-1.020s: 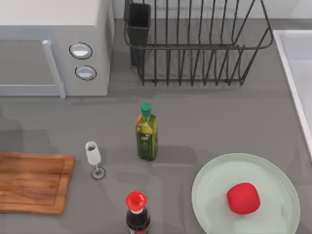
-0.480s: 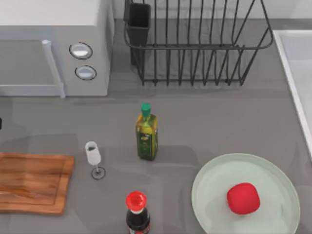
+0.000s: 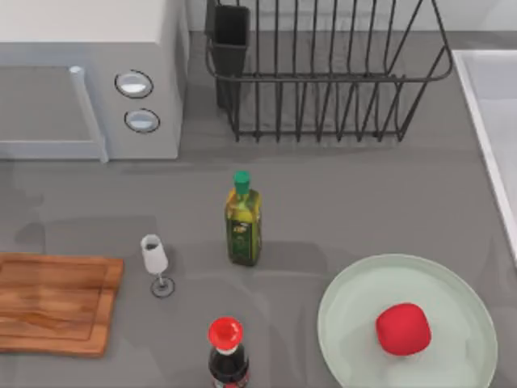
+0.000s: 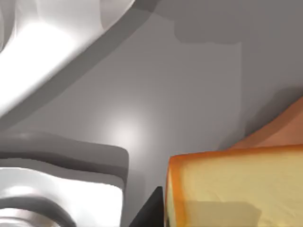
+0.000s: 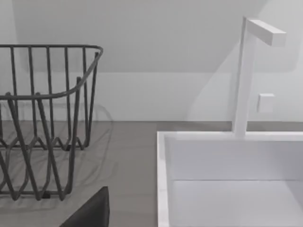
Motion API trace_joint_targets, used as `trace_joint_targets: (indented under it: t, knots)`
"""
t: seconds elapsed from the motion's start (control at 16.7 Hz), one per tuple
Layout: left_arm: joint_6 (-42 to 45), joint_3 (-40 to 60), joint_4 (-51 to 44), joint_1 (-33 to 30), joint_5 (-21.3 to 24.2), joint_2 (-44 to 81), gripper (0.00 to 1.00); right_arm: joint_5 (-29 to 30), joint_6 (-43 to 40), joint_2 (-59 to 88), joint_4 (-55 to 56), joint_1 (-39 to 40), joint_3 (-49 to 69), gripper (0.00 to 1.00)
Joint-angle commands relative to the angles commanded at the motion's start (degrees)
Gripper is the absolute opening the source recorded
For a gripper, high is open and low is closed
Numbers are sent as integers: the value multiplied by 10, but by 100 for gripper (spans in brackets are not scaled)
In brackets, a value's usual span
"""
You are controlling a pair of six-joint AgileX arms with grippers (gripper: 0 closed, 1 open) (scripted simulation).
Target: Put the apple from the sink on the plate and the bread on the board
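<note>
The red apple (image 3: 402, 328) lies on the pale green plate (image 3: 355, 299) at the front right of the counter. The wooden board (image 3: 48, 303) lies bare at the front left. In the left wrist view the bread (image 4: 236, 179), a pale slice with a golden crust, hangs above the grey counter with my left gripper (image 4: 222, 217) shut on it. A corner of the board (image 4: 284, 130) shows just behind it. A strip of the sink (image 3: 493, 97) runs along the right edge. My right gripper (image 5: 90, 213) is parked beside the sink (image 5: 227, 189).
Between board and plate stand a small wine glass (image 3: 155, 263), an olive oil bottle (image 3: 242, 218) and a dark bottle with a red cap (image 3: 227, 347). A microwave (image 3: 89, 73) and a wire dish rack (image 3: 323, 73) line the back. A white faucet (image 5: 246, 75) rises behind the sink.
A dark bit of my left arm at the top view's left edge half a second ago has gone, and its shadow above the board has shifted. The apple and plate are unchanged.
</note>
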Motion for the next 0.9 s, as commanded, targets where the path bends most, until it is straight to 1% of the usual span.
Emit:
trace_joint_targets:
  t: [0.36,0.48,0.66,0.78,0.9]
  knots:
    - [4,5,0,-1,-1,2,0,0,0,0,0,0,0,100]
    - [-9,3,7,-3,-4,-4,0,0,0,0,0,0,0,100]
    - [-76,-8,36,-15,-16,-31,0,0,0,0,0,0,0,100]
    - [-153,-18,62,-27,-28,-53,0,0,0,0,0,0,0,100]
    - [-251,-29,88,-43,-40,-74,0,0,0,0,0,0,0,100]
